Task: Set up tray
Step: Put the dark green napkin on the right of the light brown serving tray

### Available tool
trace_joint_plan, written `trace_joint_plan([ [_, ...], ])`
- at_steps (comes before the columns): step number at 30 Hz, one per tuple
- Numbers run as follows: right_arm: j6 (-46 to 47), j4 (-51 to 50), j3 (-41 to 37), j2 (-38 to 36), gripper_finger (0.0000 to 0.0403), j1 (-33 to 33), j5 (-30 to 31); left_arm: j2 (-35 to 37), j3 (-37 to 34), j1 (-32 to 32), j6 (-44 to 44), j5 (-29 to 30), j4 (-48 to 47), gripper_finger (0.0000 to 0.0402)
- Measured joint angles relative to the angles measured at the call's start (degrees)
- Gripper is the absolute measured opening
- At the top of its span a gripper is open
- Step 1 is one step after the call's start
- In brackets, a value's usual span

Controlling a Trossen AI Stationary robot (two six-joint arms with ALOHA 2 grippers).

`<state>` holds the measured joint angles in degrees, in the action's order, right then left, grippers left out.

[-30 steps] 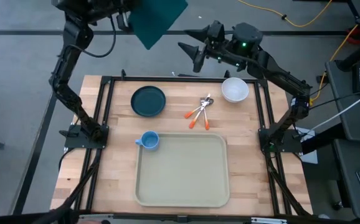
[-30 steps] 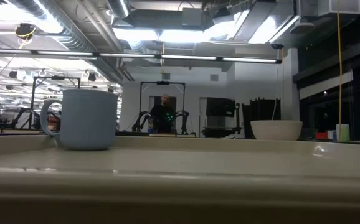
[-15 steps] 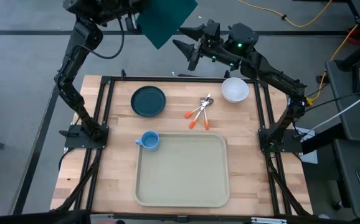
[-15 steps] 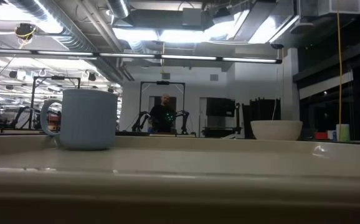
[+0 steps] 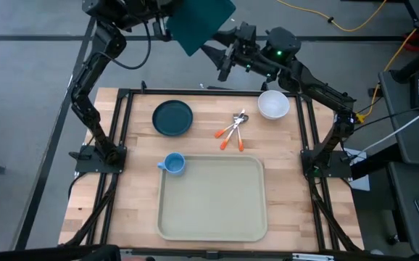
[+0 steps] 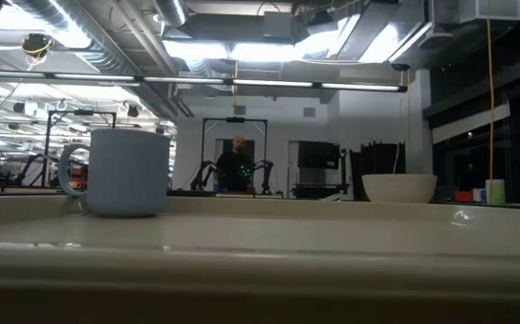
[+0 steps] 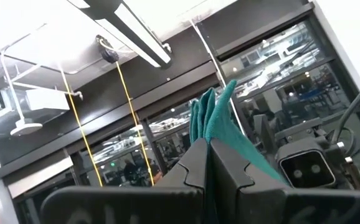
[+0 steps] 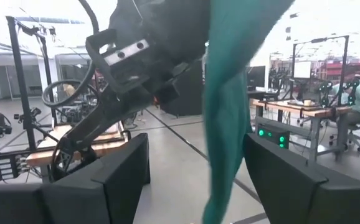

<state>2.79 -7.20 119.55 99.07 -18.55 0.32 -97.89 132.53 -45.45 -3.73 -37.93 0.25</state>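
High view looks straight down on the whole counter point(image 5: 137, 188); low view sits at the tray point(image 6: 260, 261) rim, facing the room; both share the mug point(image 5: 173, 163); wrist views face the raised napkin point(image 8: 230, 106).

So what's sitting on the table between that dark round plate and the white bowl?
In the high view, orange-handled cutlery lies on bare wood between the plate and the bowl.

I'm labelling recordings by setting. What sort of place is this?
Probably a robotics lab or workshop: exposed ceiling ducts, another robot rig behind the table, and workbenches where a person sits.
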Motion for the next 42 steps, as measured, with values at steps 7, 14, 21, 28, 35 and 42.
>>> trace_joint_plan([
  [7, -0.2, 2.0, 0.0, 0.0, 0.0259, 0.0, 0.2, 0.0, 0.0, 1.1, -1.7, 1.6, 0.2, 0.0001],
  [14, -1.7, 3.4, 0.0, 0.0, 0.0204, 0.0, 2.3, 0.0, 0.0, 1.6, -2.6, 2.8, 0.2, 0.0001],
  [21, -1.8, 3.6, 0.0, 0.0, 0.0083, 0.0, 3.5, 0.0, 0.0, 1.6, -2.2, 2.8, 0.2, 0.0001],
  [28, -2.5, 2.1, 0.0, -0.1, 0.0008, 0.0, 3.7, 0.0, 0.0, 0.9, -3.0, 3.2, -0.1, 0.0001],
  [35, -0.8, -9.9, 0.0, -1.9, 0.0007, 0.0, 5.9, 1.6, -0.2, -5.8, -8.1, 1.7, -14.6, 0.0002],
  [42, 2.1, -25.4, 0.0, -4.4, 0.0007, 0.1, 3.9, 4.1, 0.0, -15.6, -6.6, 3.3, -24.0, 0.0014],
])
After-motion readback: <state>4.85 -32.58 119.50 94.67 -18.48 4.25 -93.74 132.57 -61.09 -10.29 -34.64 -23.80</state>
